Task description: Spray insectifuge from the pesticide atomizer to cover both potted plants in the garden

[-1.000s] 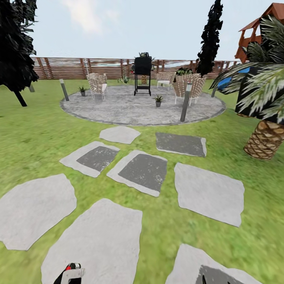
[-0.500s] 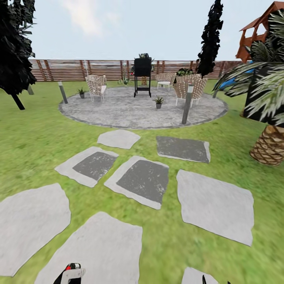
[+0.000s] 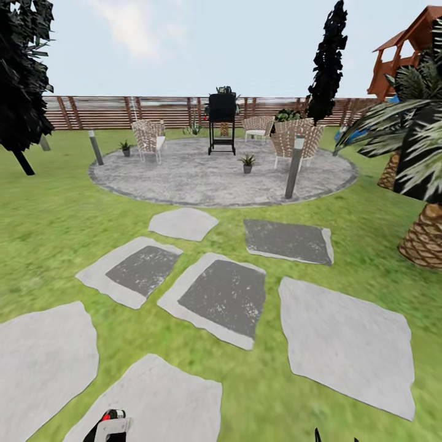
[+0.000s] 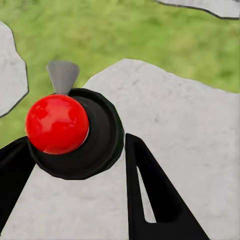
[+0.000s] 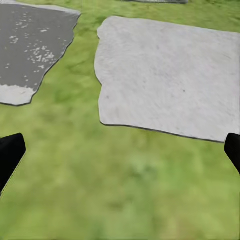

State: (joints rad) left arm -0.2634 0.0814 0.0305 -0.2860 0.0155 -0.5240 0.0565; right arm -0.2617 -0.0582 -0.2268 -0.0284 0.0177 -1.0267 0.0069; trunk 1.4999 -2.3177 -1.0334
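No writing can be read anywhere. The left hand [image 4: 75, 165] is clamped on the pesticide atomizer [image 4: 75, 132], seen end-on with a red knob, above a stepping stone [image 4: 185, 130]. The right hand [image 5: 120, 155] hangs with fingers apart over the lawn [image 5: 125, 190]. Far ahead, two potted plants [image 3: 247, 162] [image 3: 126, 148] stand on the patio [image 3: 196, 181], one beside a chair [image 3: 149, 138], before the fence [image 3: 123, 110].

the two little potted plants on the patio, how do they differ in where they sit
The left potted plant stands at the round patio's left rim, just left of a wicker chair. The right potted plant stands further in, near the middle, below and right of the black grill, and sits nearer the camera. Both are small green tufts in little grey pots, upright.
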